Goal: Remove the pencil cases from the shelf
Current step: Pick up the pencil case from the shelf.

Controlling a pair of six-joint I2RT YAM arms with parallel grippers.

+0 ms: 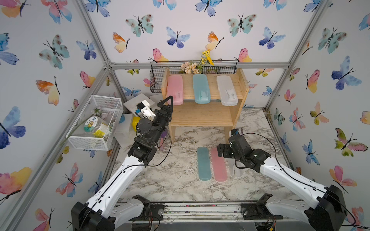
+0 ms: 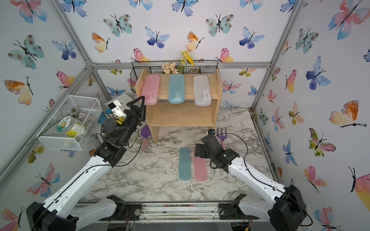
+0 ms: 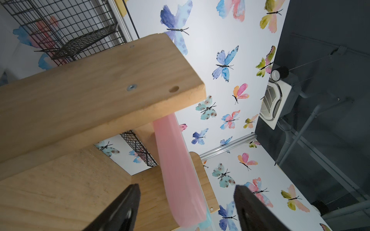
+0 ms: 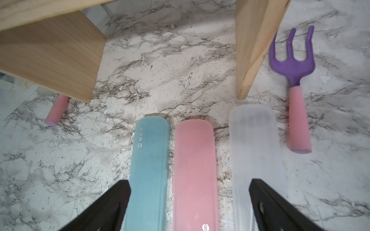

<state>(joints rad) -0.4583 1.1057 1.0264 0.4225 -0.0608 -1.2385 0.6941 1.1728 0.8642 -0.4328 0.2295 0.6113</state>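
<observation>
Butterfly-papered walls frame the wooden shelf (image 1: 204, 118). On its top tier the pink pencil case (image 1: 175, 90) overhangs, long axis pointing at the nearer left pincer (image 3: 186, 187), whose jaws are spread astride its end. The right pincer (image 4: 189, 181) hangs spread above the tabletop (image 1: 176, 180).

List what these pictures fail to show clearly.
- Frosted white case on the table: in both top views, mostly under the right arm.
- Purple trowel: right wrist view, only its handle end shows beside the shelf.
- Label on the shelf's pink case: top views, too small to read.
</observation>
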